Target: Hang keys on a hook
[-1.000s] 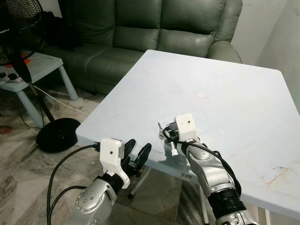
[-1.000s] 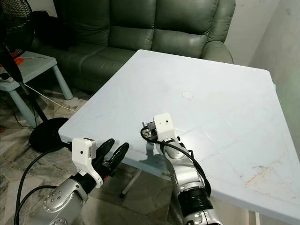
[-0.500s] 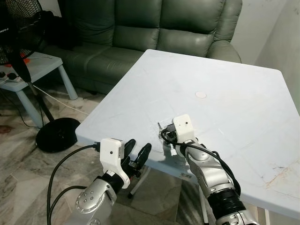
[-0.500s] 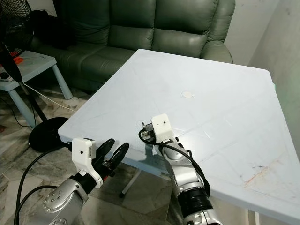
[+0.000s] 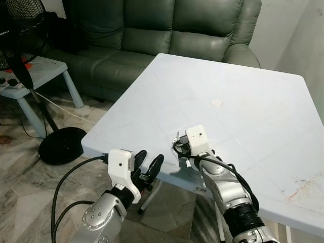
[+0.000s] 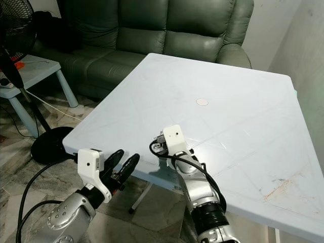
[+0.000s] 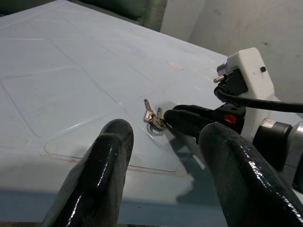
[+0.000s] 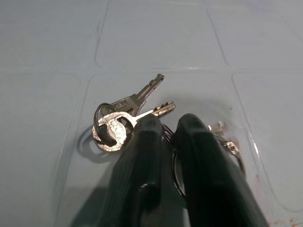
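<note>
Keys (image 8: 124, 118) lie flat on our pale blue table (image 5: 253, 101), close to its near edge and toward the near left corner, a small silver bunch on a dark ring. Our right pincer (image 8: 170, 130) is down on them with its two black fingers (image 8: 147, 142) drawn nearly together, the tips resting on the ring beside the key blades; we cannot tell whether they actually clamp it. Our left pincer (image 5: 146, 166) hangs in the air just above that near edge, fingers spread apart and holding nothing. Beyond the far edge stands a green sofa (image 5: 152, 35).
</note>
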`<state>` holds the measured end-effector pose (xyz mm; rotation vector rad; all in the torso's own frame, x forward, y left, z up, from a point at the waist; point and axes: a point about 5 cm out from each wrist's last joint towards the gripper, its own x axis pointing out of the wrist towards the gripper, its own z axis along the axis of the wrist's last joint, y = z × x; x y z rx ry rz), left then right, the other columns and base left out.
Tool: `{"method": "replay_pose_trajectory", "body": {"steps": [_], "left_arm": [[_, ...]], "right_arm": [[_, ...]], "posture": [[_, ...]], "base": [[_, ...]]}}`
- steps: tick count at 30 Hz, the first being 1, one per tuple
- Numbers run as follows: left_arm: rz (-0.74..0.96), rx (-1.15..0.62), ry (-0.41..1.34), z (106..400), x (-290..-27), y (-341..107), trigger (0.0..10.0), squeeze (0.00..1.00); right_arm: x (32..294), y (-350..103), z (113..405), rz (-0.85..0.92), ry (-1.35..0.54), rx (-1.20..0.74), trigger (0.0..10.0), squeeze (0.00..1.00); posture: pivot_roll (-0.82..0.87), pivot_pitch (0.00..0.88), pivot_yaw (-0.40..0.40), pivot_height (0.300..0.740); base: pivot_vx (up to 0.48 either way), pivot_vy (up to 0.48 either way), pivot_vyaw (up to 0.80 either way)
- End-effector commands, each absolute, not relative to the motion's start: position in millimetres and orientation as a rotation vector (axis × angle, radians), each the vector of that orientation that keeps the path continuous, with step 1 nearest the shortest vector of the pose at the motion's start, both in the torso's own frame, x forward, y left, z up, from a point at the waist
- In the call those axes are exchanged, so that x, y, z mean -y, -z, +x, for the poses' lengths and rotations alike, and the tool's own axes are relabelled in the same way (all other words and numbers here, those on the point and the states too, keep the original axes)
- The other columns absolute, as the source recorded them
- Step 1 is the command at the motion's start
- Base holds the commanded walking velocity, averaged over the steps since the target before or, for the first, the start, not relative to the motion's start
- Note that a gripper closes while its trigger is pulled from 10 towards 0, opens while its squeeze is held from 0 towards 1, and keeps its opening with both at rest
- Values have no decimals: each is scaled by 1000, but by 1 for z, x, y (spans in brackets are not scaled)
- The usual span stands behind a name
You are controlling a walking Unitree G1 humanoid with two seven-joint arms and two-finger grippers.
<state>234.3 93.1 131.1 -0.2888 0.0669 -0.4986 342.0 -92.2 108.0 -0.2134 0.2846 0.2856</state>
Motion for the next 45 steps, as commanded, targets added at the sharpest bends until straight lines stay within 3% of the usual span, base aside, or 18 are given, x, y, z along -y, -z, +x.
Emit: {"method": "replay_pose_trajectory", "body": {"steps": [1, 15, 26, 28, 29, 30, 31, 32, 45], "left_arm": [[-289, -53, 505, 234, -92, -136, 10000, 0], [-289, -45, 504, 236, -92, -137, 10000, 0], [-289, -3, 445, 254, -95, -144, 10000, 0], [-298, 3, 430, 257, -97, -145, 10000, 0], [-299, 7, 420, 260, -99, -146, 10000, 0], [-289, 17, 399, 266, -101, -147, 10000, 0], [-289, 17, 399, 266, -101, -147, 10000, 0], [-297, 23, 380, 271, -103, -149, 10000, 0], [-257, 108, 323, 311, -121, -167, 10000, 0]], "right_arm": [[92, -108, 344, -214, -274, -289, 0, 0], [91, -115, 348, -170, -248, -247, 0, 0], [99, -143, 349, -2, -222, -55, 0, 0], [103, -146, 350, 3, -204, -37, 1569, 0], [105, -148, 349, 10, -195, -22, 1333, 0], [111, -157, 346, 25, -170, 52, 4627, 0], [111, -157, 346, 25, -170, 52, 4627, 0], [115, -165, 343, 60, -179, 133, 10000, 0], [132, -171, 316, 141, -235, 274, 10000, 0]], "posture": [[200, 79, -30, 740], [202, 70, -28, 740], [204, 31, -27, 740], [203, 23, -26, 740], [201, 16, -24, 740], [201, 6, -23, 740], [201, 6, -23, 740], [200, 0, -22, 740], [176, 0, -11, 740]], "base": [[0, 0, 0], [0, 0, 0], [0, 0, 0], [0, 0, 0], [0, 0, 0], [0, 0, 0], [0, 0, 0], [0, 0, 0], [0, 0, 0]]}}
